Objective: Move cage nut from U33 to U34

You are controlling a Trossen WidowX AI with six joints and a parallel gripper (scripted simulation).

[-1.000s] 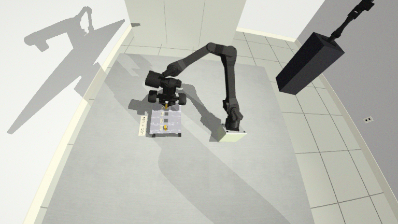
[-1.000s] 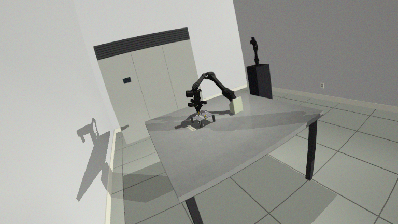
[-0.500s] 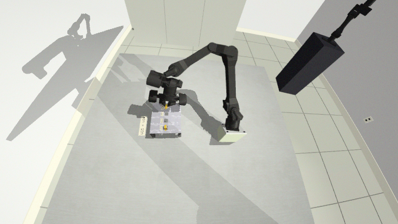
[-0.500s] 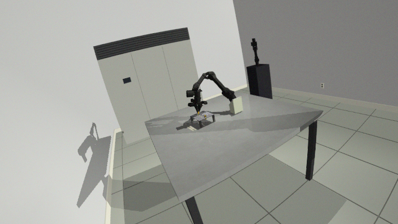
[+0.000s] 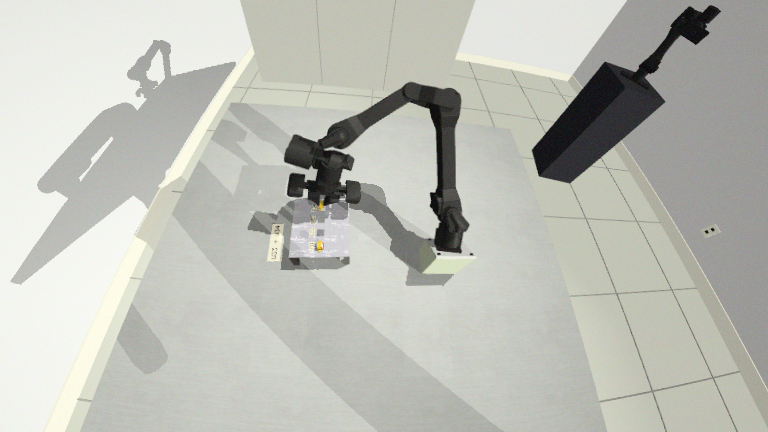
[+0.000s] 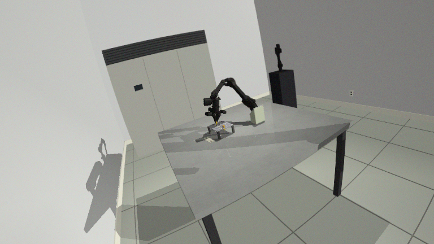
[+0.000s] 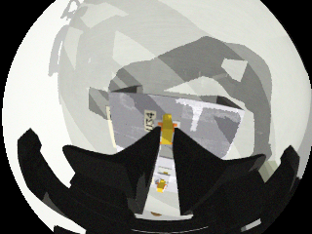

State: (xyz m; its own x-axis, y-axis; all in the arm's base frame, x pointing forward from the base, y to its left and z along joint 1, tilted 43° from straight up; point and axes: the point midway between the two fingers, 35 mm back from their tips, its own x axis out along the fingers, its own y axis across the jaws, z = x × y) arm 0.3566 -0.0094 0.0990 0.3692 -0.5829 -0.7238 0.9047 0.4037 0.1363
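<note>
The robot arm (image 5: 447, 150) (image 6: 237, 90) is matte black all over, built of slim, straight links with thick, rounded joints between them. Near its wrist sits a stubby dark cylinder (image 5: 300, 151) (image 6: 207, 101). The gripper (image 5: 321, 204) (image 6: 216, 122) (image 7: 167, 132) is black too, with blocky lobes at either side and smooth fingers that taper to narrow points. A pale, greenish-cream block (image 5: 450, 265) (image 6: 257, 114) with small dark dots on top forms the base.
</note>
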